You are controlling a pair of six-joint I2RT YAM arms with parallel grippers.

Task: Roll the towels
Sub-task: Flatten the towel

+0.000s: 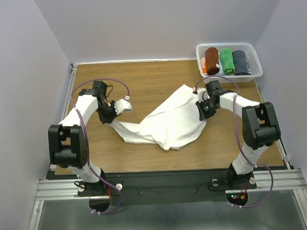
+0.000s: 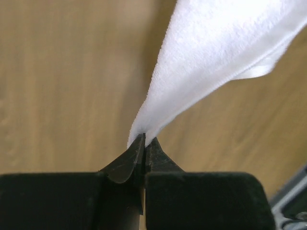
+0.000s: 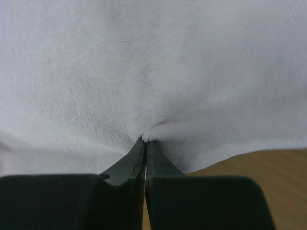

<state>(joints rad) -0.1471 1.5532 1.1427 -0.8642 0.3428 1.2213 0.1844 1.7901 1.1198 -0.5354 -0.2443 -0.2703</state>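
The white towel (image 1: 169, 120) lies crumpled and half spread across the middle of the wooden table. My left gripper (image 1: 109, 119) is shut on its left corner, and in the left wrist view the white towel (image 2: 216, 52) stretches up and away from the pinched left gripper (image 2: 145, 140). My right gripper (image 1: 200, 112) is shut on the towel's right edge. In the right wrist view the cloth (image 3: 144, 72) puckers at the right gripper (image 3: 145, 139). The dark blue-grey towel (image 1: 240, 62) lies rolled in the basket.
A white basket (image 1: 226, 44) stands at the table's back right corner. It holds a rolled rust-brown towel (image 1: 211, 61) and a rolled green towel (image 1: 227, 61) beside the blue-grey one. Grey walls close in the table on three sides.
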